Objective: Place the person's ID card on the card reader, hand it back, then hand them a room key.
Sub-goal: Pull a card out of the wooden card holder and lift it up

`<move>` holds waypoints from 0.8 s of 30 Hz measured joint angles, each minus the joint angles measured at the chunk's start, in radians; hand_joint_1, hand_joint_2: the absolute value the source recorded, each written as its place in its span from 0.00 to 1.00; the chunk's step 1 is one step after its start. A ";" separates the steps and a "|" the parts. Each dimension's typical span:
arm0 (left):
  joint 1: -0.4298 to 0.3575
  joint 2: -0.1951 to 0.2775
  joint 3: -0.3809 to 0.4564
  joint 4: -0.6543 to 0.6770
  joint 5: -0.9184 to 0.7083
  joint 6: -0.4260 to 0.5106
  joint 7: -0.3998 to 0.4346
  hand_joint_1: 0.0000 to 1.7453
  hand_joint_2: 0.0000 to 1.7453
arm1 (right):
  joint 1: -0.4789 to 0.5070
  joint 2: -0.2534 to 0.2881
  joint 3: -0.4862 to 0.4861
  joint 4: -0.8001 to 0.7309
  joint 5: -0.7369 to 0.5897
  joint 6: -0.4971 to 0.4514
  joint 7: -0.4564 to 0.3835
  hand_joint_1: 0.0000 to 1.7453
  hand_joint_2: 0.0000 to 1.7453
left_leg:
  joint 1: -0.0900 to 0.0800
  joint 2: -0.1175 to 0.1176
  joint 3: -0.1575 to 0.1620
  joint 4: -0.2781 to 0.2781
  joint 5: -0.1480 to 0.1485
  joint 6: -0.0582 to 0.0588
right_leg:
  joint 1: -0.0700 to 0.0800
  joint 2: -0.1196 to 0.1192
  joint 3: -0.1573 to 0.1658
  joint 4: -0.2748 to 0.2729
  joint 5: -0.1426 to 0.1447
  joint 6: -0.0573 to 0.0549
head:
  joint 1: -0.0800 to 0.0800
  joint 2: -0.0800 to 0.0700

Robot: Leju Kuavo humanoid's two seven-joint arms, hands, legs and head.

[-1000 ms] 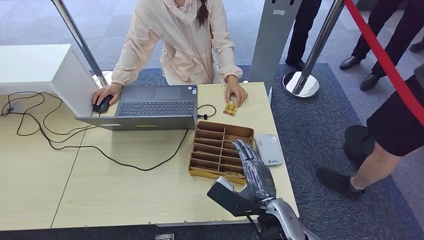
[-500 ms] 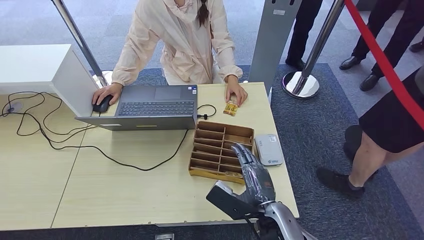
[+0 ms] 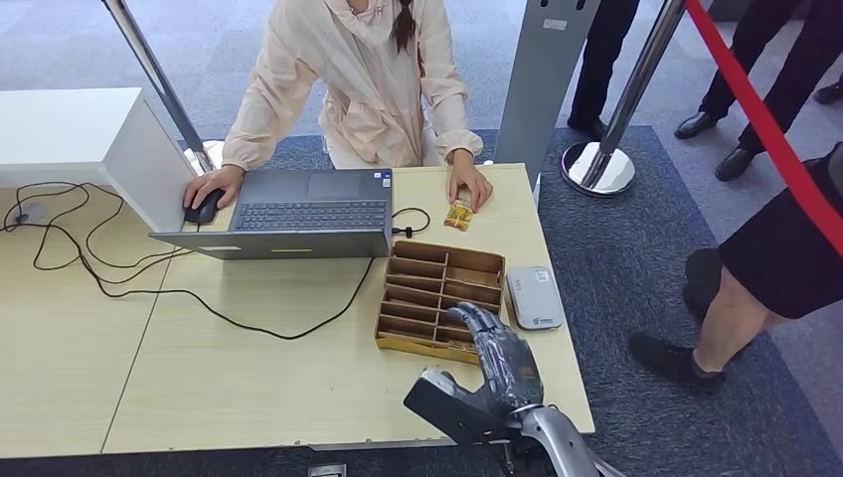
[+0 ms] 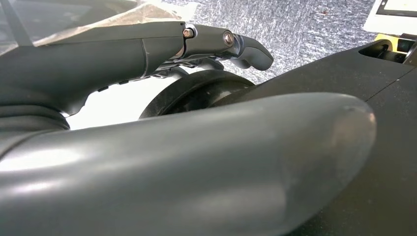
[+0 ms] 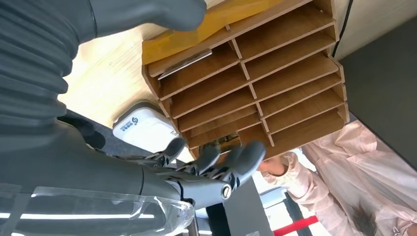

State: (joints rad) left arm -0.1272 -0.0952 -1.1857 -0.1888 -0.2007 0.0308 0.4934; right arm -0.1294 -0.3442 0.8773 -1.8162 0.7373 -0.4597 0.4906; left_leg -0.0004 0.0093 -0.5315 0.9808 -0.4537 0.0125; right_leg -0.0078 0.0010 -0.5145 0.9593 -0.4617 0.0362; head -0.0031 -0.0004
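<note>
My right hand hovers over the near right corner of the wooden slotted tray, fingers apart and curling down, holding nothing. In the right wrist view its fingers hang above the tray, and a thin pale card lies in one of the near slots. The grey card reader lies just right of the tray with nothing on it. A small gold-patterned card rests on the table's far edge under the seated person's hand. My left hand hangs by my body, holding nothing.
A laptop with black cables stands left of the tray; the person's other hand is on a mouse. A white box sits at the far left. Beyond the table's right edge are a red rope, stanchions and standing people.
My right hand has drawn back toward the table's near edge and its fingers have curled down over the tray's near slots. A passer-by's leg on the right has shifted.
</note>
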 joint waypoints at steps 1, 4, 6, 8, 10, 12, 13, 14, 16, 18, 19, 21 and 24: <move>0.000 0.000 0.000 0.000 0.000 0.000 0.000 0.00 0.00 | -0.001 0.000 0.003 0.003 0.004 0.000 0.001 0.16 1.00 | 0.000 0.000 0.000 0.000 0.000 0.000 | 0.000 0.000 0.000 0.000 0.000 0.000 | 0.000 0.000; 0.000 0.000 0.000 0.000 0.000 0.000 0.000 0.00 0.00 | -0.003 0.000 0.010 0.009 0.018 -0.001 0.004 0.16 1.00 | 0.000 0.000 0.000 0.000 0.000 0.000 | 0.000 0.000 0.000 0.000 0.000 0.000 | 0.000 0.000; 0.000 0.000 -0.001 0.000 0.000 0.000 0.000 0.00 0.00 | -0.005 0.000 0.016 0.014 0.028 -0.001 0.009 0.16 1.00 | 0.000 0.000 0.000 0.000 0.000 0.000 | 0.000 0.000 0.000 0.000 0.000 0.000 | 0.000 0.000; 0.000 0.000 -0.001 0.000 0.000 0.000 0.001 0.00 0.00 | -0.007 0.001 0.022 0.018 0.036 0.000 0.014 0.17 1.00 | 0.000 0.000 0.000 0.000 0.000 0.000 | 0.000 0.000 0.000 0.000 0.000 0.000 | 0.000 0.000; 0.000 0.000 -0.001 0.000 0.000 0.000 0.001 0.00 0.00 | -0.008 0.001 0.027 0.019 0.041 0.000 0.017 0.19 1.00 | 0.000 0.000 0.000 0.000 0.000 0.000 | 0.000 0.000 0.000 0.000 0.000 0.000 | 0.000 0.000; 0.000 0.000 -0.001 0.000 0.000 0.000 0.002 0.00 0.00 | -0.009 0.001 0.031 0.021 0.046 0.000 0.019 0.21 1.00 | 0.000 0.000 0.000 0.000 0.000 0.000 | 0.000 0.000 0.000 0.000 0.000 0.000 | 0.000 0.000; 0.000 0.000 -0.001 0.000 0.000 0.000 0.002 0.00 0.00 | -0.010 0.002 0.033 0.023 0.049 0.000 0.021 0.23 1.00 | 0.000 0.000 0.000 0.000 0.000 0.000 | 0.000 0.000 0.000 0.000 0.000 0.000 | 0.000 0.000; 0.000 0.000 -0.001 0.000 0.000 0.000 0.002 0.00 0.00 | -0.010 0.002 0.035 0.025 0.050 0.000 0.022 0.26 1.00 | 0.000 0.000 0.000 0.000 0.000 0.000 | 0.000 0.000 0.000 0.000 0.000 0.000 | 0.000 0.000; 0.000 0.000 -0.001 0.000 0.000 -0.001 0.003 0.00 0.00 | -0.010 0.002 0.038 0.029 0.053 0.001 0.024 0.29 1.00 | 0.000 0.000 0.000 0.000 0.000 0.000 | 0.000 0.000 0.000 0.000 0.000 0.000 | 0.000 0.000; 0.000 0.000 -0.001 0.000 0.000 -0.003 0.003 0.00 0.00 | -0.011 0.003 0.042 0.033 0.054 0.001 0.026 0.29 1.00 | 0.000 0.000 0.000 0.000 0.000 0.000 | 0.000 0.000 0.000 0.000 0.000 0.000 | 0.000 0.000; 0.000 0.000 -0.001 0.000 0.000 -0.003 0.003 0.00 0.00 | -0.012 0.004 0.045 0.035 0.055 0.002 0.027 0.28 1.00 | 0.000 0.000 0.000 0.000 0.000 0.000 | 0.000 0.000 0.000 0.000 0.000 0.000 | 0.000 0.000; 0.000 0.000 -0.001 0.000 0.000 -0.003 0.003 0.00 0.00 | -0.014 0.004 0.051 0.041 0.058 0.002 0.030 0.26 1.00 | 0.000 0.000 0.000 0.000 0.000 0.000 | 0.000 0.000 0.000 0.000 0.000 0.000 | 0.000 0.000; 0.000 0.000 -0.001 0.000 0.000 -0.004 0.003 0.00 0.00 | -0.016 0.005 0.058 0.049 0.063 0.002 0.032 0.24 1.00 | 0.000 0.000 0.000 0.000 0.000 0.000 | 0.000 0.000 0.000 0.000 0.000 0.000 | 0.000 0.000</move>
State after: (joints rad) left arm -0.1275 -0.0954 -1.1872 -0.1891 -0.2007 0.0265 0.4969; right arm -0.1452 -0.3393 0.9349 -1.7674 0.8002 -0.4582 0.5228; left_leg -0.0004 0.0093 -0.5316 0.9808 -0.4537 0.0125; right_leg -0.0077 0.0010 -0.5145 0.9593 -0.4617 0.0362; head -0.0032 -0.0004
